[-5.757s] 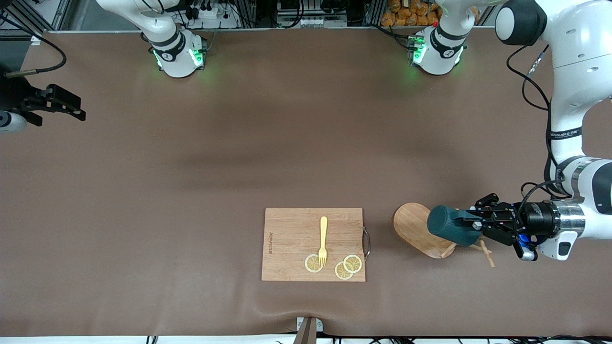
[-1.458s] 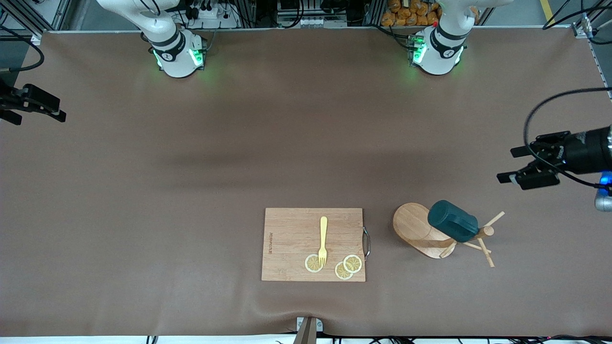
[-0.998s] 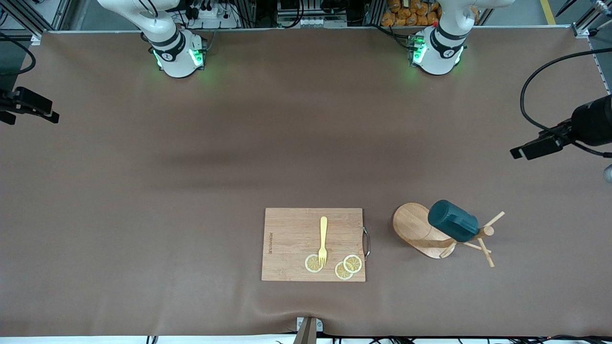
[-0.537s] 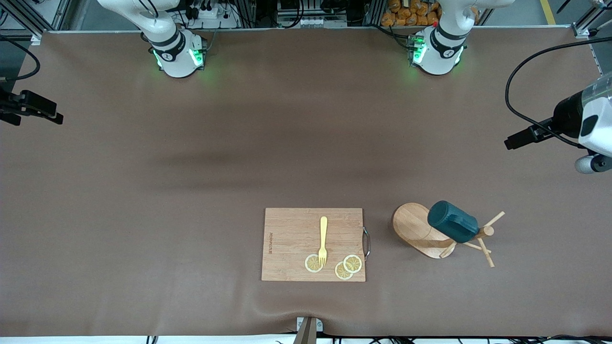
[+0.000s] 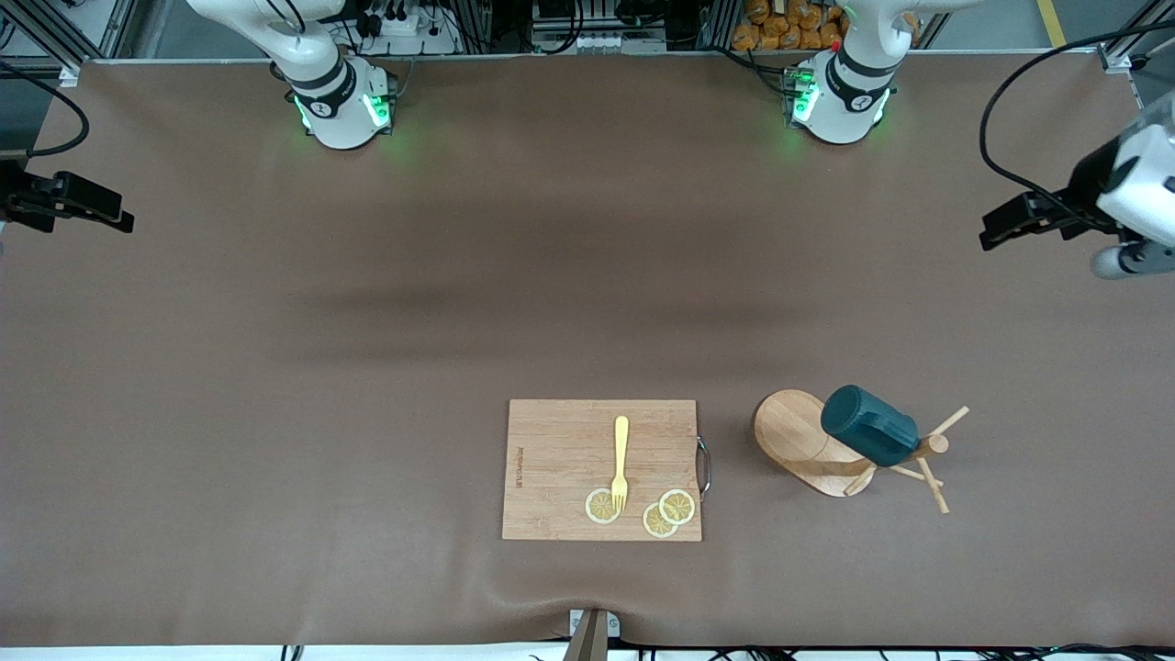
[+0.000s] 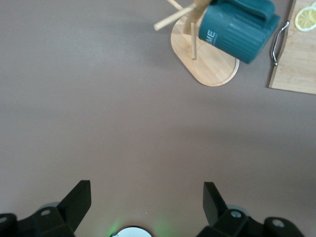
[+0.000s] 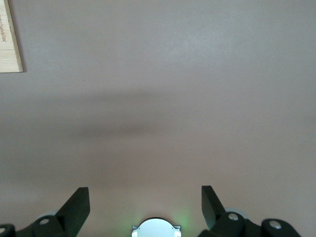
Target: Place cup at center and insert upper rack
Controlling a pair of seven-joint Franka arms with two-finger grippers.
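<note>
— Where are the claws?
— The left gripper (image 6: 144,205) hangs wide open over bare table (image 5: 367,321). The right gripper (image 7: 144,202) waits, open too.
— And the cup?
— The cup (image 5: 868,425) hangs on the upper rack (image 5: 808,445), beside the cutting board (image 5: 560,459).

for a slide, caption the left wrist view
Open left gripper over bare table; cup hung on the rack.

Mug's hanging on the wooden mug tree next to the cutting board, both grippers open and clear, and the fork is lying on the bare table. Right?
Not quite. The front view shows the fork lying on the cutting board, tines on a lemon slice, not on the bare table. The rest holds.
</note>
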